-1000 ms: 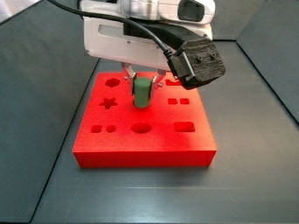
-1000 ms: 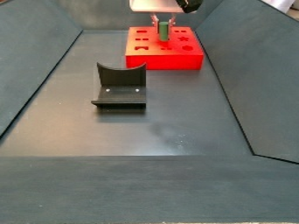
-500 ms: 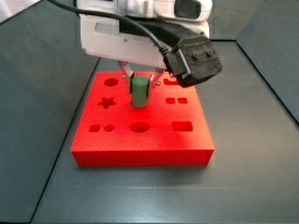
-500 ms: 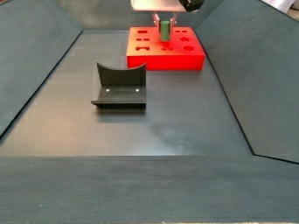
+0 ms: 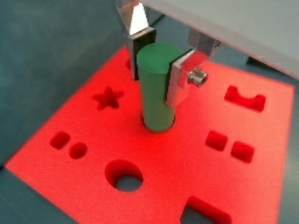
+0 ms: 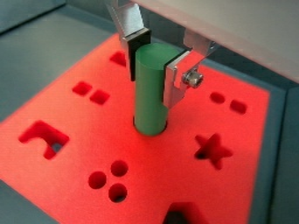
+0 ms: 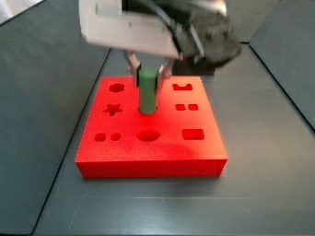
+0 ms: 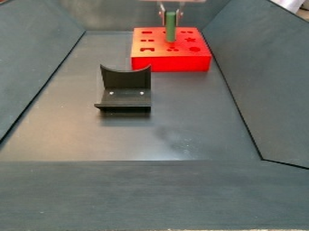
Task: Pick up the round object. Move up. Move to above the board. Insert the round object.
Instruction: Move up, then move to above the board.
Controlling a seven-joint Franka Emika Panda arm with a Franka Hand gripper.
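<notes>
The round object [image 5: 156, 87] is a green cylinder standing upright with its lower end in a round hole of the red board [image 5: 176, 166]. In both wrist views my gripper [image 5: 160, 63] straddles only the top end of the round object [image 6: 149, 92], pads against it, jaws shut on it. In both side views the gripper [image 7: 147, 69] is raised, and most of the round object [image 7: 147, 92] shows below it. The board [image 7: 154, 164] lies flat on the dark floor. Star, square and dot cut-outs surround the peg [image 8: 172, 29].
The dark fixture [image 8: 123, 88] stands on the floor in front of the board [image 8: 182, 61], well away from the gripper [image 8: 171, 11]. Sloping dark walls close in the floor on both sides. Other holes in the board [image 6: 70, 114] are unfilled.
The gripper has risen and the round object has risen with it, so more of the peg now shows above the board. The board has not moved.
</notes>
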